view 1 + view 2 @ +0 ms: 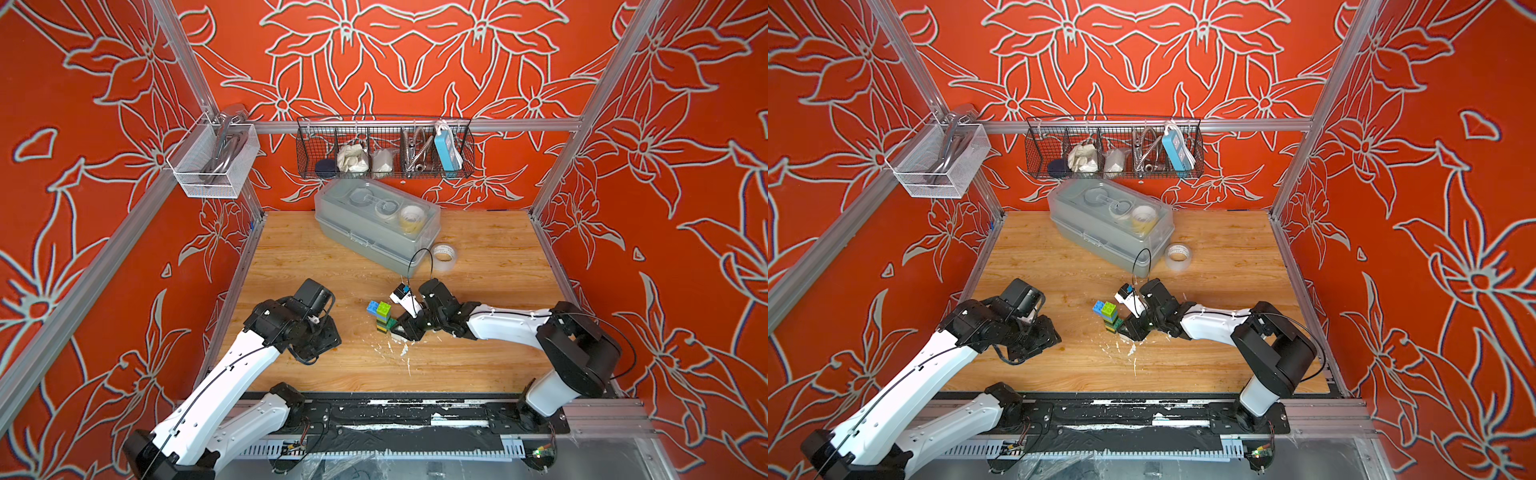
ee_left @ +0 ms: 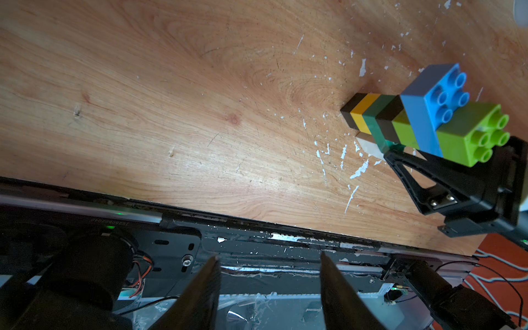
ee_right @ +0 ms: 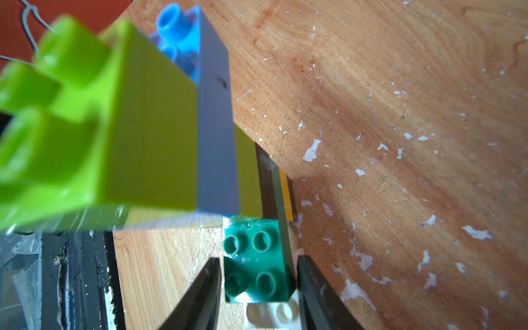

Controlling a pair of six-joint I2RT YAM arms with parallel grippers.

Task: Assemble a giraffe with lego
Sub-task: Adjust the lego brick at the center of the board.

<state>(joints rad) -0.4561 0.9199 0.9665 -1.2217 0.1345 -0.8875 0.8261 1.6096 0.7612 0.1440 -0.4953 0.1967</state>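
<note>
The giraffe (image 1: 383, 318) (image 1: 1109, 318) stands upright mid-table, with a blue-and-lime head on a lime and black neck. In the left wrist view the giraffe (image 2: 428, 120) shows its black-and-yellow leg and its white leg (image 2: 370, 145). My right gripper (image 3: 258, 258) straddles the rear end of the dark green body (image 3: 254, 280), its jaws close on either side with a thin gap showing, so it is open. The right gripper (image 1: 401, 328) reaches in low from the right. My left gripper (image 2: 268, 257) is open and empty, off to the giraffe's left.
A clear tape roll (image 1: 444, 257) lies behind the right arm beside a clear lidded box (image 1: 376, 228). On the back rail hangs a wire basket (image 1: 384, 151), and on the left rail a white mesh basket (image 1: 212, 162). White flecks (image 1: 403, 351) dot the wood near the giraffe.
</note>
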